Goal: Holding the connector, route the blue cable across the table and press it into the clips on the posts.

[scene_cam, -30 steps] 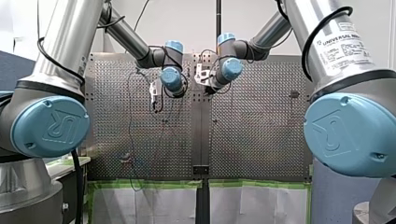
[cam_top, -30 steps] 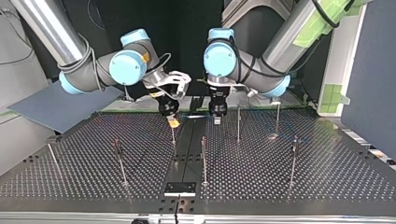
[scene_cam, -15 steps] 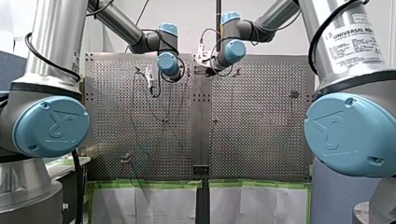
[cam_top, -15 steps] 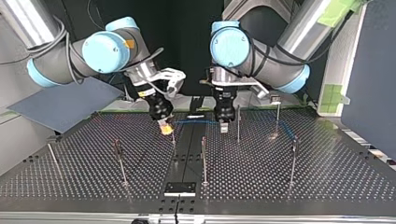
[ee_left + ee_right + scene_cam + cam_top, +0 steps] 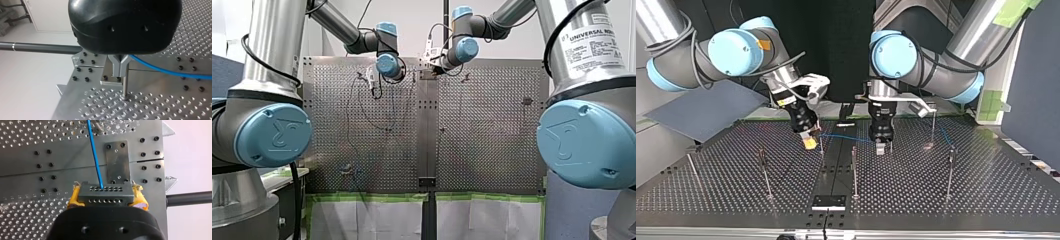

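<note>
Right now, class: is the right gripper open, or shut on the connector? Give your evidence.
Shut on the connector: in the right wrist view the right gripper's yellow pads clamp both its ends.

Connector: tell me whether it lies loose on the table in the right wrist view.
No, the connector sits clamped between my right gripper's yellow pads, the blue cable running out of it.

White label [image 5: 592, 46] "UNIVERSAL ROB…" on my right arm [image 5: 557, 20], UR logos on blue joint caps [image 5: 274, 136]
</note>
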`<act>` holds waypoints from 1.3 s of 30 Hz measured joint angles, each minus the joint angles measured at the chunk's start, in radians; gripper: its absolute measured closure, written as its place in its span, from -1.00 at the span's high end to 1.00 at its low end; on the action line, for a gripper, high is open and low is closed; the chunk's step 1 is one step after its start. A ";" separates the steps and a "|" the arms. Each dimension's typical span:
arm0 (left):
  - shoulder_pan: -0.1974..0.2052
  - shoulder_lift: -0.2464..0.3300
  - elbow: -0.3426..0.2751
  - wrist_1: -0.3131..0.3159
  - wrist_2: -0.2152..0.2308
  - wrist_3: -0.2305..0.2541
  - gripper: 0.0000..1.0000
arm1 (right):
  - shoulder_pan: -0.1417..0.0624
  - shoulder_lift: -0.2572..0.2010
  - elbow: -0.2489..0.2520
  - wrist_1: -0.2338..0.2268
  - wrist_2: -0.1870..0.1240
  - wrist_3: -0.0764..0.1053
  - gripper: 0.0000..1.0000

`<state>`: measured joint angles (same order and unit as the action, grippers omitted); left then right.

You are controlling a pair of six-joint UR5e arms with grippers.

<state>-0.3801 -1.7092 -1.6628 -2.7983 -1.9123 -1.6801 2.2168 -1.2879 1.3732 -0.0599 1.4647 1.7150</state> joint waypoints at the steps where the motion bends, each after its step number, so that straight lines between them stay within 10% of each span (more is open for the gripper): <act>1: 0.004 -0.007 0.004 -0.001 0.006 0.001 -1.00 | -0.003 0.003 -0.005 0.000 -0.002 0.001 -1.00; 20: 0.057 -0.089 0.071 0.023 0.097 -0.001 -1.00 | -0.025 0.073 -0.078 0.004 -0.046 0.010 -1.00; 39: 0.085 -0.215 0.161 0.009 0.120 0.000 -1.00 | -0.089 0.119 -0.108 -0.003 -0.055 0.017 -1.00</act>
<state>-0.2953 -1.9238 -1.5015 -2.7890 -1.7925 -1.6805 2.1282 -1.1692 1.2649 -0.0632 1.4094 1.7325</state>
